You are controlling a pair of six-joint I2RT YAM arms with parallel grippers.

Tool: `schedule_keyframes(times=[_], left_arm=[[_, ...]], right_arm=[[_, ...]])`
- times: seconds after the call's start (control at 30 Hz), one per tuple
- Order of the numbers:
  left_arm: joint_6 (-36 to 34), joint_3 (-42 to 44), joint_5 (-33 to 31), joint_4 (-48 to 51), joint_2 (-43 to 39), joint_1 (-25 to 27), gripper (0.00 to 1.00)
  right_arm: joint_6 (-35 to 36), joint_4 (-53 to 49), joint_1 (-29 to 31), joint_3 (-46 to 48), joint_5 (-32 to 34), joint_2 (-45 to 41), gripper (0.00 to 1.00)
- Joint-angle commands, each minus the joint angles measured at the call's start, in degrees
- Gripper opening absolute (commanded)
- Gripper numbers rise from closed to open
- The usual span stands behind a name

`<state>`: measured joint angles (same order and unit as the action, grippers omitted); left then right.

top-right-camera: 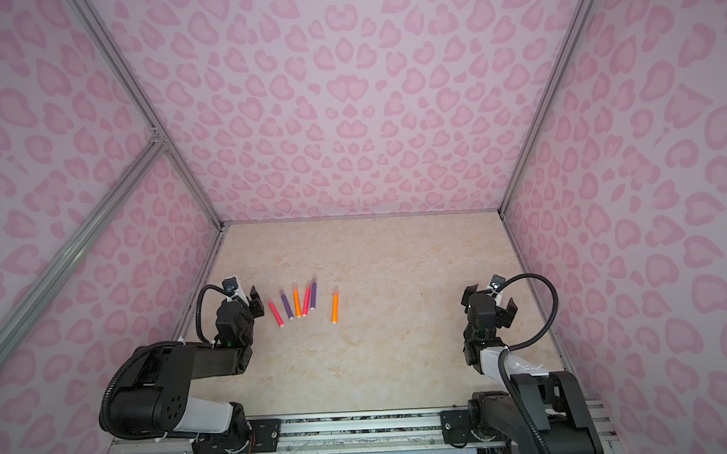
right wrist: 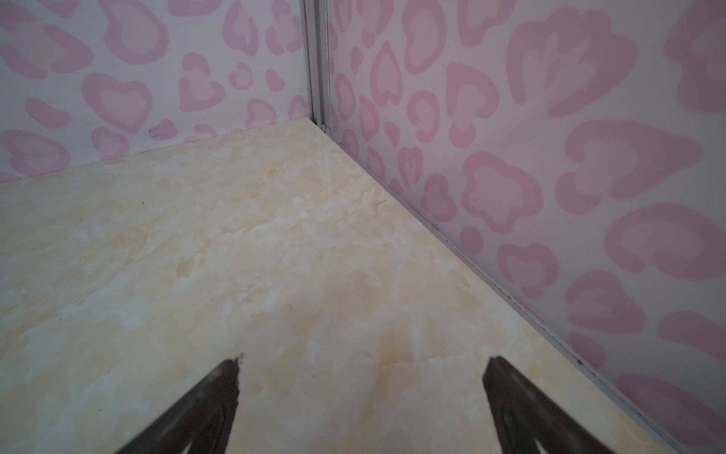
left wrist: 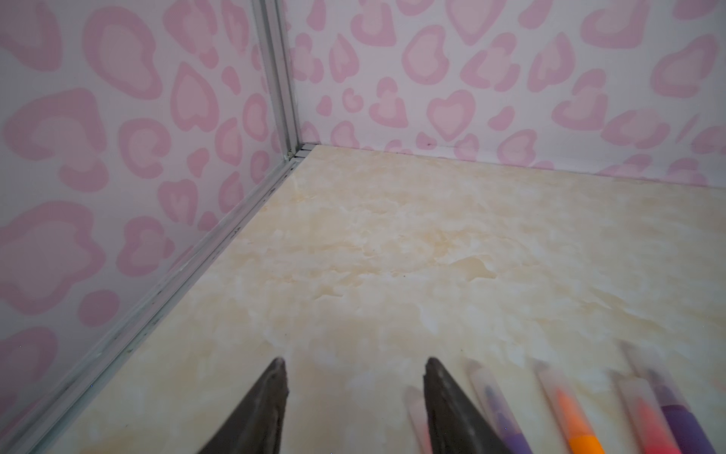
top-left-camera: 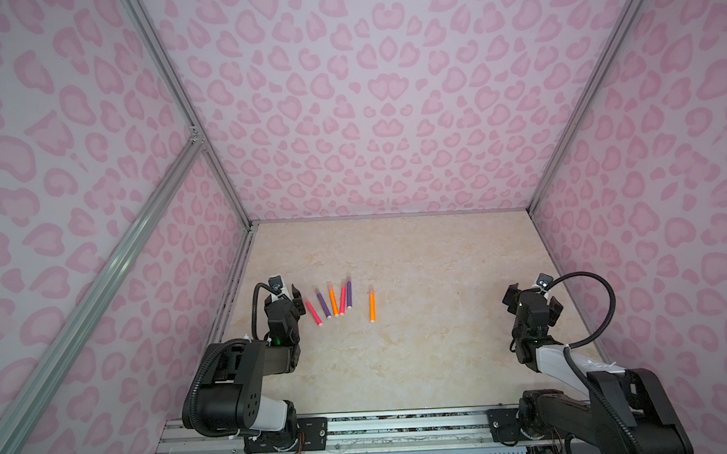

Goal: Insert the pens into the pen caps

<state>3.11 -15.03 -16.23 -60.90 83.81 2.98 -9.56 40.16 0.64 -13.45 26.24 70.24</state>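
Several pens lie on the beige table, left of the middle. Five fan out in a row, from a pink-red pen (top-left-camera: pixel 313 313) to a purple pen (top-left-camera: pixel 349 296), and an orange pen (top-left-camera: pixel 372 306) lies alone to their right. A clear pen cap (left wrist: pixel 481 379) sits over each far tip that shows in the left wrist view. My left gripper (top-left-camera: pixel 286 292) (left wrist: pixel 355 361) hangs open and empty just left of the row, with one finger (left wrist: pixel 444 397) in front of the pink-red pen's cap (left wrist: pixel 413 401). My right gripper (top-left-camera: pixel 533 299) (right wrist: pixel 363 359) stands wide open and empty near the right wall.
Pink heart-patterned walls (top-left-camera: pixel 370 111) with aluminium frame posts (top-left-camera: pixel 227 187) close the table on three sides. A metal rail (top-left-camera: pixel 402 422) with both arm bases runs along the near edge. Bare beige tabletop (top-left-camera: pixel 440 317) lies between the lone orange pen and the right arm.
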Motion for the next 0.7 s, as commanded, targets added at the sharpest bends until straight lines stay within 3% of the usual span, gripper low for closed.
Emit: schedule_keyframes(times=[0.0,0.1,0.27,0.33,0.37,0.43,0.47,0.5,0.67], left_arm=[[-1.7,-1.3,4.6,-0.1,0.5,-0.5,0.62],[-1.4,-2.2,5.7,1.4,0.6,-1.0,0.7],[-0.4,-3.2,7.3,3.4,0.8,-2.3,0.82],[0.7,-3.5,9.4,4.1,0.7,-3.7,0.83],[0.9,-3.4,10.1,4.0,0.7,-4.2,0.83],[0.9,-3.3,10.2,3.8,0.7,-4.2,0.83],[0.9,-3.4,10.1,3.9,0.7,-4.2,0.85],[0.8,-3.4,10.1,3.9,0.7,-4.2,0.99],[0.5,-3.5,9.1,4.1,0.6,-3.8,0.97]], right_arm=[[3.5,7.1,-0.1,-2.2,-6.4,4.0,0.98],[6.2,3.4,0.2,-6.9,-15.3,8.0,0.98],[9.0,-4.2,1.3,-14.7,-20.6,13.9,0.99],[9.3,14.7,0.6,-8.2,-22.3,18.7,0.99],[6.5,15.8,-1.4,-6.2,-22.1,18.2,0.99],[7.0,14.6,-3.2,-6.3,-27.8,17.7,0.99],[7.3,14.2,-2.6,-6.5,-26.7,17.7,0.99],[7.7,14.0,-2.2,-6.7,-25.6,17.9,0.99],[9.4,15.0,0.9,-6.1,-19.5,17.9,0.99]])
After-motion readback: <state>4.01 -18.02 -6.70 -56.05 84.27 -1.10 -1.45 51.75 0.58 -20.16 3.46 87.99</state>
